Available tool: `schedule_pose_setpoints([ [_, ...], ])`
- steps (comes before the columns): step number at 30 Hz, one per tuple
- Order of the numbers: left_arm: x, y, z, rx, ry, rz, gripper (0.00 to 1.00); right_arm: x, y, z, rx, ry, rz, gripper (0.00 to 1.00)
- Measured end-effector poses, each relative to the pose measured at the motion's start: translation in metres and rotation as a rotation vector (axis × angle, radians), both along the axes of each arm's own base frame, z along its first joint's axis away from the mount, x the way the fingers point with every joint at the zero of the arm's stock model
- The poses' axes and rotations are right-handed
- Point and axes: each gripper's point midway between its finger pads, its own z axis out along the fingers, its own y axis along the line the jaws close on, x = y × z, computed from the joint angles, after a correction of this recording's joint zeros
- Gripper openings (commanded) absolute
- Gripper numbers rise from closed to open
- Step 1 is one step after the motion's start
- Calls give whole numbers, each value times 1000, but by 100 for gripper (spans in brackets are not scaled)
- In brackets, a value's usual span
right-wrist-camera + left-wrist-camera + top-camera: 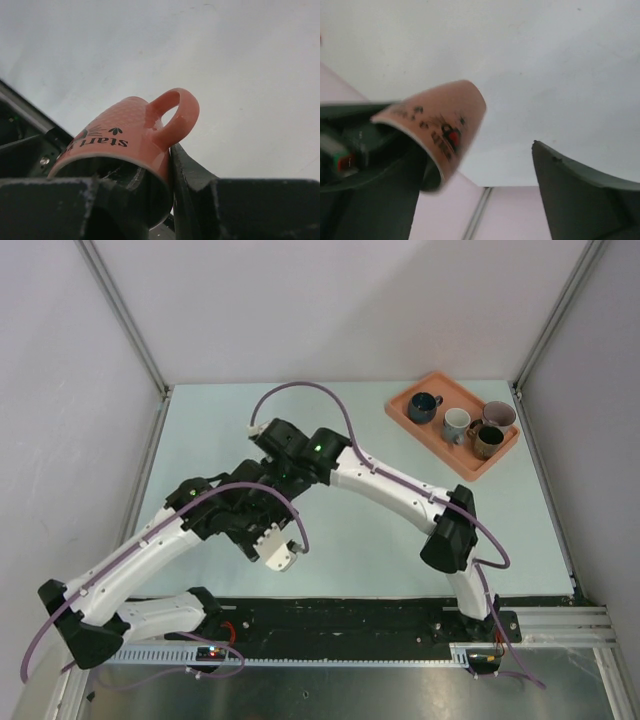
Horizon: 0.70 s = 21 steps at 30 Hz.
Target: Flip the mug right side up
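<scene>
The left claw (477,160) gapes wide, holding nothing, with the pink mug (125,135) tilted close by one finger; the right claw (162,170) pinches the mug's wall beside the handle, one finger inside, over mid-table (360,530); far right, a tray (420,430) of four other mugs (457,423).
</scene>
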Motion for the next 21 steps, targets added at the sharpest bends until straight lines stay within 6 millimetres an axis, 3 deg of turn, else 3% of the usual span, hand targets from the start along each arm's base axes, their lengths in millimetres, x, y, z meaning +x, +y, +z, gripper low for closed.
schedule_pose_setpoints([
  [3,2,-4,5,-63,-4,63,98,24,-19,-7,-9,10,-63,0],
  [7,11,-14,24,-199,-49,165,98,68,-71,-27,-60,46,-194,0],
  [10,19,-21,41,-307,-77,244,98,99,-115,-29,-67,63,-296,0],
  [16,32,-28,70,-500,-109,396,98,156,-192,4,35,35,-477,0],
  [21,45,-16,72,-616,-115,548,99,209,-268,33,116,-20,-656,0],
])
